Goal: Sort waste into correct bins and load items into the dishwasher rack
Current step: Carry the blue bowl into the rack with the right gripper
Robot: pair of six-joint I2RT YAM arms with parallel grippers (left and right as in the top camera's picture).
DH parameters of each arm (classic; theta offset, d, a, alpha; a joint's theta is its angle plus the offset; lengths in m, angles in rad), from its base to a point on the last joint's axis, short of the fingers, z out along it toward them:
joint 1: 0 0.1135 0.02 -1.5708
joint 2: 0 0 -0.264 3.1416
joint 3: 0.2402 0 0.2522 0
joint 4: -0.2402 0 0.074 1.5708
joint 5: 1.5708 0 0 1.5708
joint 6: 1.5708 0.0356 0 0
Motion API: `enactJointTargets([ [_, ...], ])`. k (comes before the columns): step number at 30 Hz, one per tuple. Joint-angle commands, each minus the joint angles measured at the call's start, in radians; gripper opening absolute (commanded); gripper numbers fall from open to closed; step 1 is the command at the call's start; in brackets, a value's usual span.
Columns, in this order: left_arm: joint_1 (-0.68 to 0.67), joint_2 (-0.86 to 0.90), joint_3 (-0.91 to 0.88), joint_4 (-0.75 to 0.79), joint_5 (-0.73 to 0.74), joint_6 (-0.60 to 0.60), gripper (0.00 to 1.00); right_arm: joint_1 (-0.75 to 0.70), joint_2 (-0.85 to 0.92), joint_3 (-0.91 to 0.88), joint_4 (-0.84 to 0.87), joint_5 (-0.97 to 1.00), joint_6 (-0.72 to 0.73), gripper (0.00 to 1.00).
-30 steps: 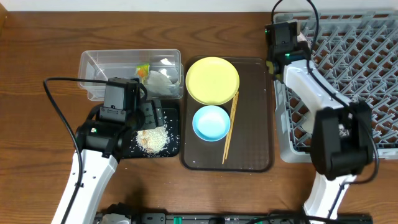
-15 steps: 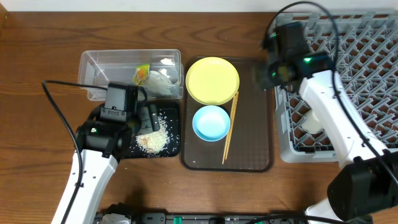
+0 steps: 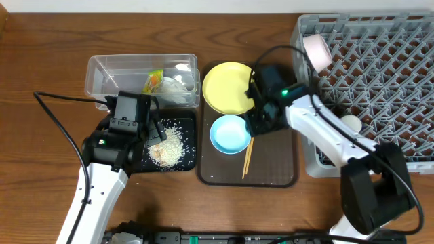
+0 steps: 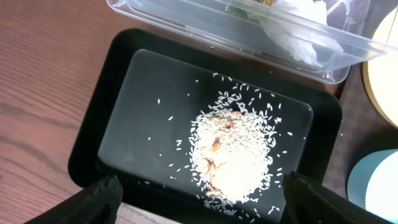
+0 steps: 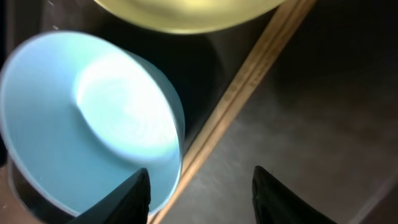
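Note:
The thin wooden chopsticks (image 3: pixel 248 154) lie on the brown tray beside the light blue bowl (image 3: pixel 229 133), below the yellow plate (image 3: pixel 230 87). My right gripper (image 3: pixel 257 126) is open and low at the blue bowl, its fingers (image 5: pixel 202 199) straddling the bowl's rim (image 5: pixel 87 124). My left gripper (image 3: pixel 153 130) is open and empty above the black tray (image 3: pixel 190 122), over the rice heap (image 4: pixel 233 152); its fingers (image 4: pixel 199 205) hang over the tray's near edge. The clear tub (image 3: pixel 108 71) holds the wrapper (image 3: pixel 154 81) and tissue (image 3: pixel 178 88). In the grey rack (image 3: pixel 386 61), the pink bowl (image 3: pixel 317 51) stands tilted and the white cup (image 3: pixel 350 123) sits.
The brown serving tray (image 3: pixel 274 169) lies between the black tray and the rack. The rack's left wall (image 3: pixel 305 146) is close to the right arm. Bare wooden table lies to the left and front. The left arm's cable runs over the table at left.
My right arm swung from the rack's left edge down-left onto the brown tray, at the blue bowl's rim. The pink bowl now shows in the rack. The left gripper barely moved.

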Motion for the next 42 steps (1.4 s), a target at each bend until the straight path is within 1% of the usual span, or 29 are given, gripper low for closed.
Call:
enactJointTargets([
  [1, 0.006, 0.0, 0.004, -0.003, -0.026, -0.013, 0.85, 0.03, 0.015, -0.036, 0.029, 0.009, 0.057, 0.46],
  [2, 0.006, 0.0, 0.004, -0.003, -0.027, -0.013, 0.85, 0.037, 0.019, -0.045, 0.039, 0.009, 0.068, 0.41],
  [4, 0.006, 0.0, 0.004, -0.003, -0.027, -0.013, 0.85, 0.05, 0.02, -0.066, 0.067, 0.011, 0.096, 0.29],
  [6, 0.006, 0.0, 0.004, -0.003, -0.027, -0.013, 0.85, 0.053, 0.02, -0.072, 0.084, 0.024, 0.106, 0.23],
  [7, 0.006, 0.0, 0.004, -0.003, -0.026, -0.013, 0.85, 0.053, 0.02, -0.072, 0.092, 0.032, 0.106, 0.18],
  [8, 0.006, 0.0, 0.004, -0.003, -0.026, -0.013, 0.86, 0.053, 0.02, -0.071, 0.103, 0.043, 0.109, 0.1],
  [9, 0.006, 0.0, 0.004, -0.003, -0.027, -0.013, 0.86, 0.053, 0.02, -0.071, 0.108, 0.047, 0.109, 0.06],
  [12, 0.006, 0.0, 0.004, -0.003, -0.026, -0.013, 0.86, 0.048, 0.02, -0.068, 0.115, 0.05, 0.109, 0.02],
  [17, 0.006, 0.0, 0.004, -0.003, -0.026, -0.013, 0.85, 0.041, 0.016, -0.043, 0.098, 0.102, 0.109, 0.01],
  [23, 0.006, 0.0, 0.004, -0.002, -0.027, -0.013, 0.86, 0.005, -0.056, 0.054, 0.034, 0.26, 0.097, 0.01],
  [26, 0.006, 0.0, 0.004, -0.002, -0.027, -0.013, 0.85, -0.03, -0.113, 0.101, 0.046, 0.329, 0.072, 0.01],
  [29, 0.006, 0.0, 0.004, -0.002, -0.027, -0.013, 0.85, -0.072, -0.171, 0.131, 0.097, 0.438, 0.014, 0.01],
  [33, 0.006, 0.0, 0.004, 0.002, -0.027, -0.013, 0.86, -0.14, -0.231, 0.132, 0.229, 0.646, -0.114, 0.01],
  [36, 0.006, 0.0, 0.004, 0.006, -0.027, -0.013, 0.86, -0.195, -0.242, 0.132, 0.372, 0.801, -0.276, 0.01],
  [38, 0.006, 0.0, 0.004, 0.01, -0.027, -0.013, 0.86, -0.23, -0.238, 0.132, 0.469, 0.863, -0.417, 0.01],
  [40, 0.006, 0.0, 0.004, 0.013, -0.027, -0.013, 0.86, -0.264, -0.234, 0.132, 0.553, 0.895, -0.528, 0.01],
  [42, 0.006, 0.0, 0.004, 0.017, -0.027, -0.013, 0.86, -0.307, -0.222, 0.132, 0.654, 0.933, -0.608, 0.01],
])
